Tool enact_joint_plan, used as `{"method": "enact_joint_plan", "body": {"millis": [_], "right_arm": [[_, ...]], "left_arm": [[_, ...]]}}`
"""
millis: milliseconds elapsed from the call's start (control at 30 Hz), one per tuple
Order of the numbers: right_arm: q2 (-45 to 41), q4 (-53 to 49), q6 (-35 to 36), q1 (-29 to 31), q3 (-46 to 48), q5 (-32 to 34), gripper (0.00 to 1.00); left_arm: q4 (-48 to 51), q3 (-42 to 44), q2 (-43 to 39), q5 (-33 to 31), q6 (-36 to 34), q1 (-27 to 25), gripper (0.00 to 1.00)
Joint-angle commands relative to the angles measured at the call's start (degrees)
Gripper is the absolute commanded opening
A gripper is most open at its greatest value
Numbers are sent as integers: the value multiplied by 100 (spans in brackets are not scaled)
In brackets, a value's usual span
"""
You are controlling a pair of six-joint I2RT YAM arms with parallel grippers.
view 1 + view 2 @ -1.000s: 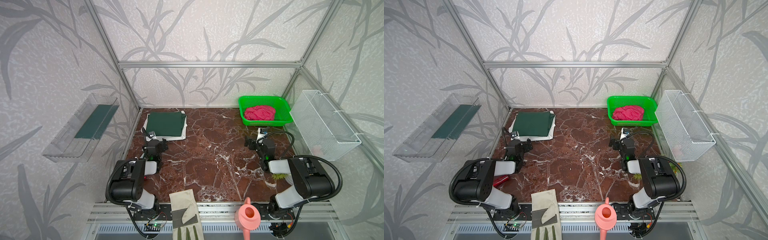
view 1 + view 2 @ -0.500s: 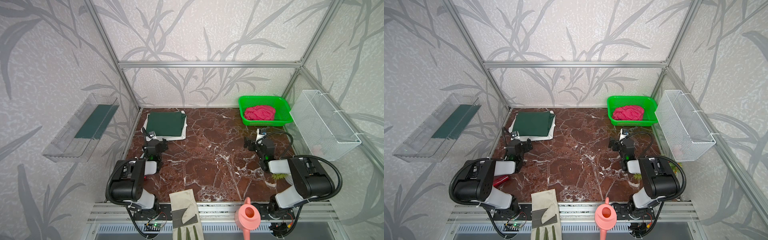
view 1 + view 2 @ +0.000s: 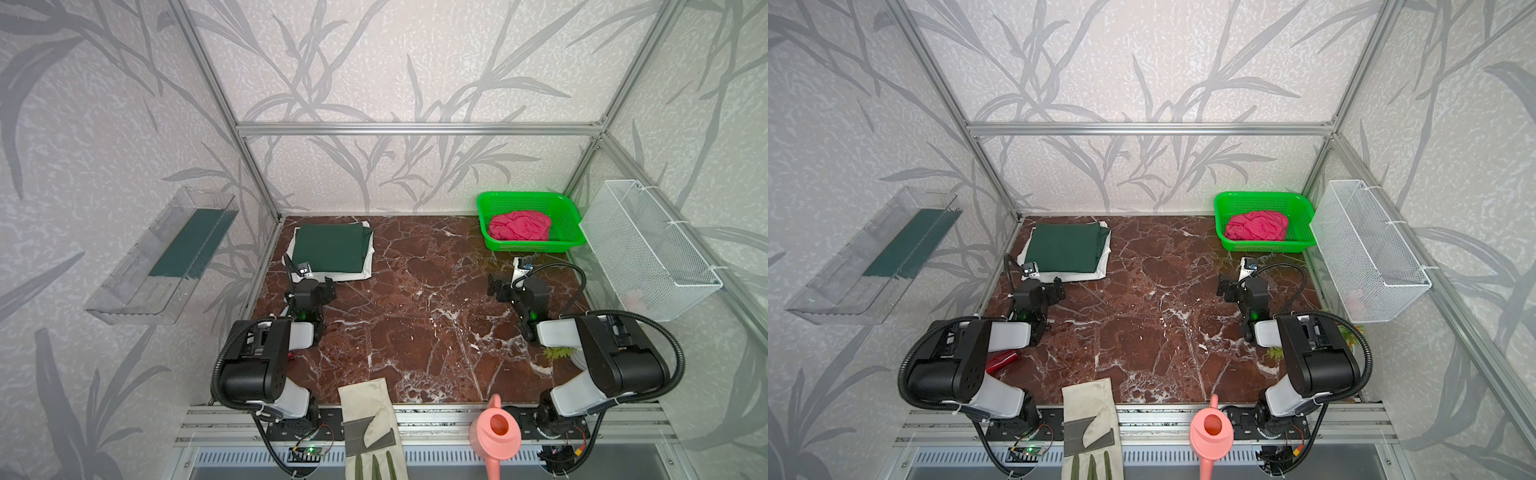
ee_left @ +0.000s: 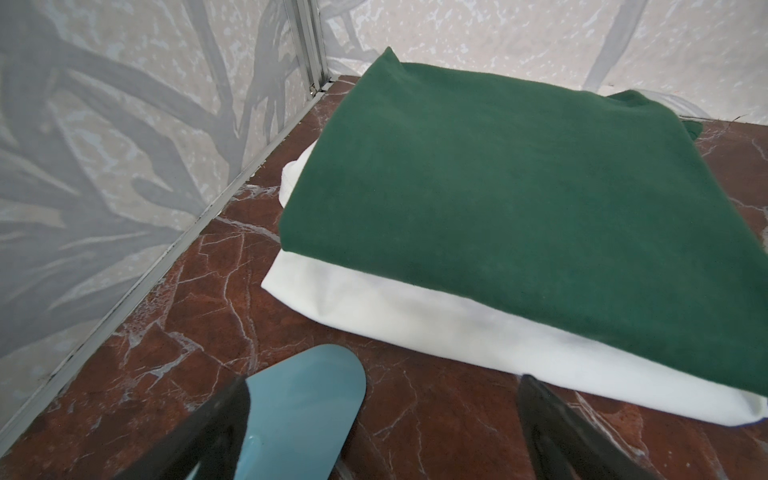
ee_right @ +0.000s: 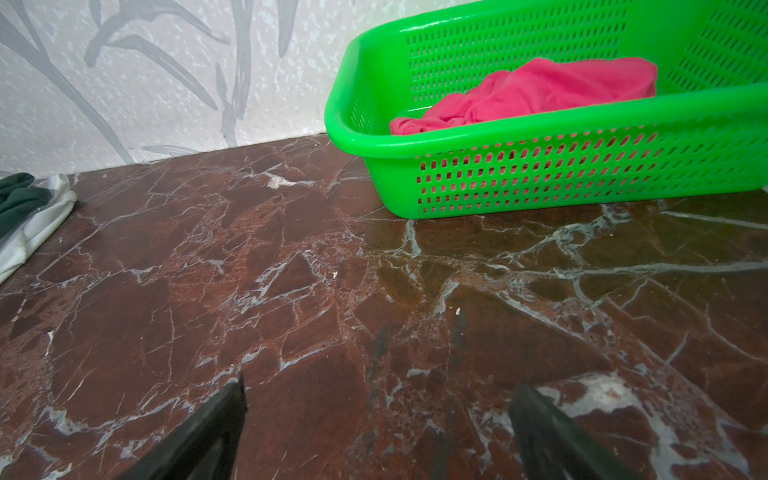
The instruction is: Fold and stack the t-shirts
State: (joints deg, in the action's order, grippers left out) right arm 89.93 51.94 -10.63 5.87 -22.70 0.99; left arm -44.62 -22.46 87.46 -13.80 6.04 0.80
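Pink-red tee (image 3: 519, 225) in basket (image 3: 524, 195); green tee (image 3: 330, 253) stacked; left pincer (image 4: 436, 374), right pincer (image 5: 379, 386) apart.

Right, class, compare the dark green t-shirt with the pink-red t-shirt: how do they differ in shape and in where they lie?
The green t-shirt is folded into a flat rectangle; the pink-red t-shirt is a crumpled heap. The green t-shirt lies on top of a folded white t-shirt at the back left; the pink-red t-shirt sits inside a green basket at the back right. Both lie near the back wall.
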Motion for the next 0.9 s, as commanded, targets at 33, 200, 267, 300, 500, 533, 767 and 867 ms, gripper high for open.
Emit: {"method": "enact_joint_plan", "body": {"millis": [33, 200, 267, 300, 500, 533, 767, 867], "right_arm": [[-28, -1, 55, -20, 3, -32, 99], [-41, 130, 55, -24, 86, -86, 99], [-35, 695, 55, -4, 390, -159, 99], [-45, 1032, 55, 2, 556, -105, 99], [91, 1893, 55, 82, 895, -236, 99], [4, 1288, 55, 207, 665, -237, 99], [-11, 216, 55, 49, 106, 555, 99], [-2, 230, 55, 47, 99, 605, 99]], "left_arm": [[-75, -83, -89, 11, -82, -16, 99], [-74, -77, -85, 18, -78, -18, 99], [-75, -78, -83, 16, -79, -17, 99], [-81, -80, -89, 13, -77, -15, 99], [-77, -81, -88, 16, -77, -17, 99], [-74, -83, -82, 11, -77, -17, 99], [-86, -83, -80, 12, -77, -16, 99], [-81, -77, -86, 16, -77, -13, 99]]}}
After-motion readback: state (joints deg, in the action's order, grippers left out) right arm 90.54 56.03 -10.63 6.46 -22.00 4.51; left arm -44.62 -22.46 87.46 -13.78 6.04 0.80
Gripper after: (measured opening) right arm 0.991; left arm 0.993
